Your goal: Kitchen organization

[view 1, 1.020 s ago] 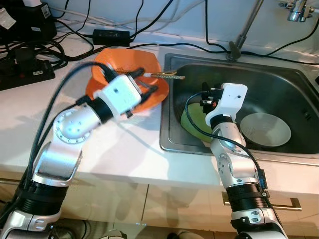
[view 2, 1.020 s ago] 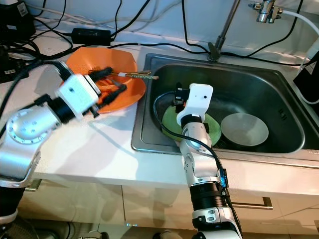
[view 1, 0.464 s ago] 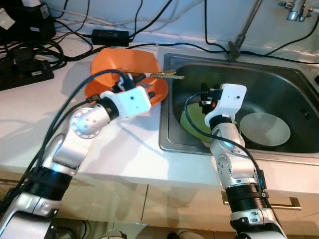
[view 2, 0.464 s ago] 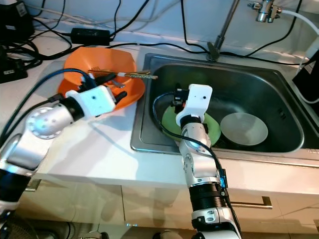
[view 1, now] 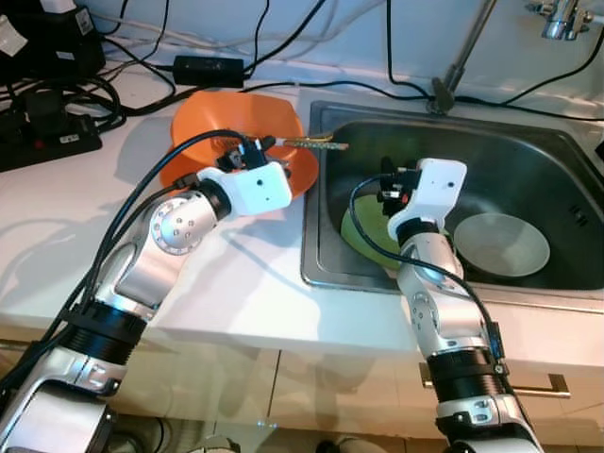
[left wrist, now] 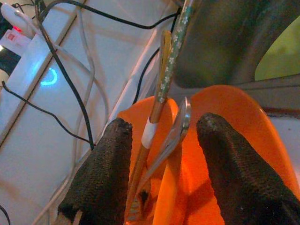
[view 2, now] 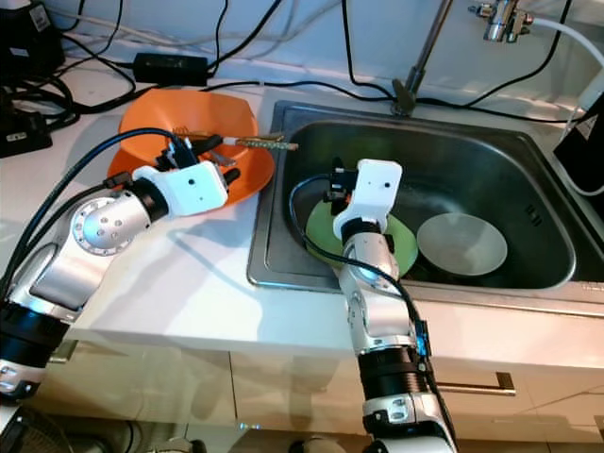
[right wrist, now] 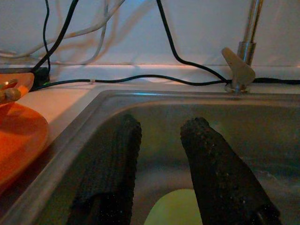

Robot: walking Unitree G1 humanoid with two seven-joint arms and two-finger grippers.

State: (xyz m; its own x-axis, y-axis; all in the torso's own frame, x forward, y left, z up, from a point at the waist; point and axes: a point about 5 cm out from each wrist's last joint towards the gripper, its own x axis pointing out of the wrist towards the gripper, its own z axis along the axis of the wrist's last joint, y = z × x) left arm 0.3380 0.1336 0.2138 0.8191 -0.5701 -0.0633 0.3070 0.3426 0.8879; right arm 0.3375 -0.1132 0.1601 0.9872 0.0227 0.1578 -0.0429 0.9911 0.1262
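A: Two grippers listed. Where is the left gripper (left wrist: 161, 178)?

B: Over the near part of the orange plate (view 1: 203, 123), on the white counter (view 1: 57, 217) left of the sink (view 1: 557, 156). Its fingers (left wrist: 101, 178) stand apart, with nothing clamped between them.

A: Contents of the orange plate?

B: One pair of chopsticks (view 1: 311, 142) with a green flowered end, plus a metal spoon (left wrist: 176, 131). The chopsticks lie across the plate's far right side, their tips reaching over the left rim of the sink. In the left wrist view the chopsticks and spoon run through the gap between the fingers; contact cannot be told.

A: Right gripper (right wrist: 157, 171)?

B: Over the sink, at its left half, above a green plate (view 2: 321, 231) lying on the basin floor. Its fingers (right wrist: 215, 173) are parted and hold nothing.

A: Other sink items?

B: One white bowl (view 1: 500, 243), right of the green plate, just beside it. A faucet stem (view 1: 453, 75) rises at the far rim.

A: Far left of the counter?

B: Several black cables (view 1: 57, 94), a black power adapter (view 1: 209, 68) and a power strip (view 1: 52, 142), well apart from the plate's near edge.
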